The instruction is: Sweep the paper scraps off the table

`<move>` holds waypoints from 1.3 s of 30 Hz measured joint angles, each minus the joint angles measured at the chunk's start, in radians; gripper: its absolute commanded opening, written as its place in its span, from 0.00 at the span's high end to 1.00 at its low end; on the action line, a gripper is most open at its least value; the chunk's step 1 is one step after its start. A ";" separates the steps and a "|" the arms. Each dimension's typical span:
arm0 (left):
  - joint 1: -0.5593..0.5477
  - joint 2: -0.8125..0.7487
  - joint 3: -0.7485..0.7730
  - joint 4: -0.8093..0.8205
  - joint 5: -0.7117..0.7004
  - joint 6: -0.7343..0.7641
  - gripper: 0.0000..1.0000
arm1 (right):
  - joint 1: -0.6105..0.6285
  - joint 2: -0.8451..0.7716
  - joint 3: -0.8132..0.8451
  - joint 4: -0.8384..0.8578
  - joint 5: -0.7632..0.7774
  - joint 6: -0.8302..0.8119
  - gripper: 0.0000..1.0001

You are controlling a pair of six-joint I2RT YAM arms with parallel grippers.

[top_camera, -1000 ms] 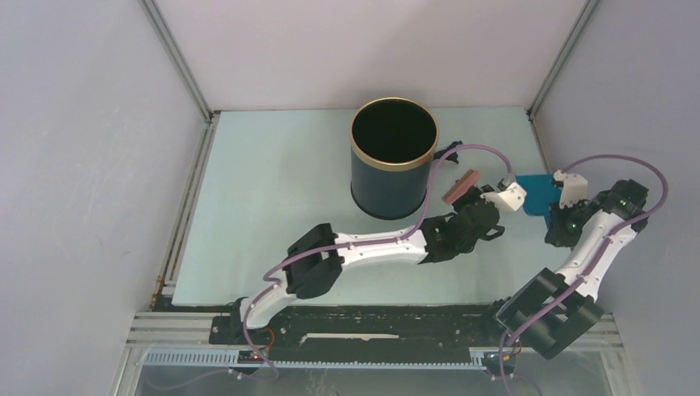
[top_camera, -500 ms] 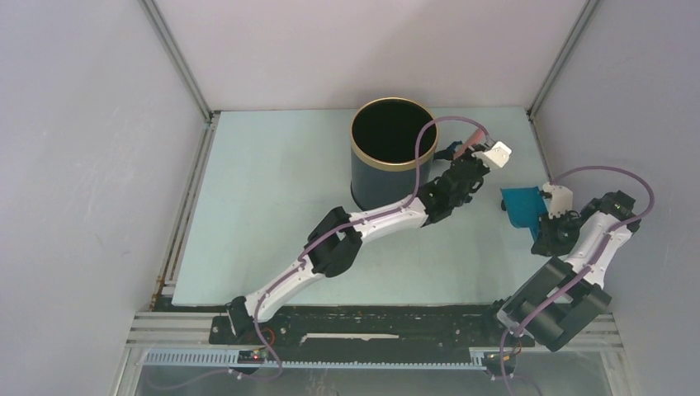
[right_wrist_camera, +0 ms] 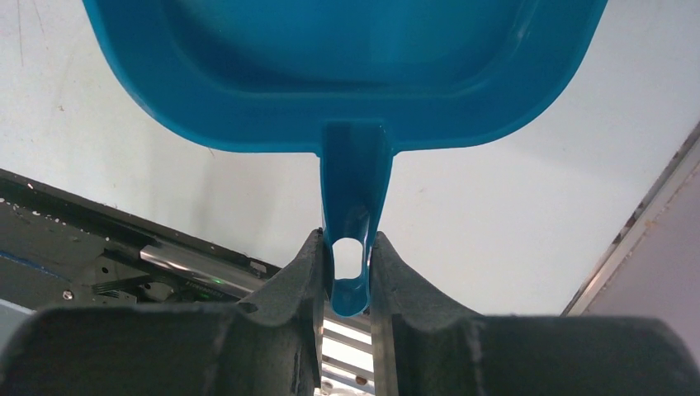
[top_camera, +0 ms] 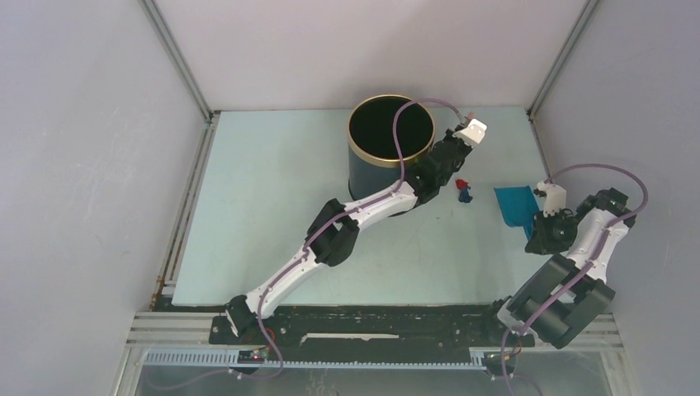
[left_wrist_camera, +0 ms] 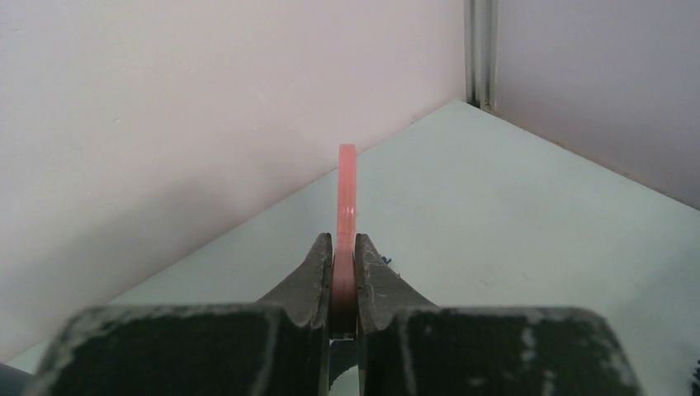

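Paper scraps (top_camera: 464, 191), one red bit and one dark blue bit, lie close together on the table (top_camera: 272, 206), at about 4 o'clock from the big dark bin (top_camera: 363, 177).

The left gripper (left_wrist_camera: 344, 247) is squeezed tight on the pink brush (left_wrist_camera: 347, 186). The brush shows only its thin edge, sticking straight out between the two fingers. The tight hold likely keeps the brush from wobbling when it pushes. This gripper hangs at about 12 o'clock from the scraps, close to the bin's side. It looks ready to come down behind them and sweep them along. The bristles cannot be seen in any view.

The right gripper (right_wrist_camera: 347, 247) pinches the short handle of the blue dustpan (right_wrist_camera: 347, 74), with its jaws partly closed around it. The pan waits at about 3 o'clock from the scraps, near them but apart. Its wide mouth faces about 12 o'clock. Whether its lip touches the table cannot be told.

No words, labels or brand names can be read on anything.
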State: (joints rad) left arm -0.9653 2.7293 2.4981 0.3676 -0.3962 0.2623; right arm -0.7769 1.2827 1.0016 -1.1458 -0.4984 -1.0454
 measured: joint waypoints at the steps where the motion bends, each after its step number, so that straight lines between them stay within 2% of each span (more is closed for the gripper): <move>1: 0.003 0.003 0.007 -0.011 0.000 -0.002 1.00 | 0.008 0.005 0.000 0.000 0.000 0.003 1.00; 5: 0.010 0.002 0.010 -0.055 0.012 -0.032 1.00 | 0.034 0.018 0.000 0.002 0.000 0.014 1.00; 14: 0.001 -0.088 -0.181 -0.176 0.026 -0.096 1.00 | 0.092 0.019 0.000 0.011 0.007 0.057 1.00; 19: -0.026 -0.219 -0.356 -0.176 0.026 -0.094 1.00 | 0.100 0.015 0.000 0.011 0.011 0.067 1.00; 25: -0.120 -0.403 -0.578 -0.187 0.021 -0.128 1.00 | 0.099 -0.027 0.000 0.009 0.031 0.065 1.00; 32: -0.312 -0.618 -0.824 -0.251 -0.036 -0.169 1.00 | 0.055 -0.098 0.000 0.013 0.056 0.046 1.00; 35: -0.360 -0.676 -0.851 -0.273 -0.065 -0.163 1.00 | 0.034 -0.103 0.000 0.013 0.058 0.034 1.00; 39: -0.356 -0.708 -0.828 -0.246 -0.138 -0.079 1.00 | 0.016 -0.103 0.000 0.013 0.059 0.024 1.00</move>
State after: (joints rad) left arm -1.3212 2.0216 1.6699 0.1219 -0.5339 0.1829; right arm -0.7609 1.1793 1.0016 -1.1332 -0.4393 -1.0218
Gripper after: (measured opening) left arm 0.119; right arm 0.279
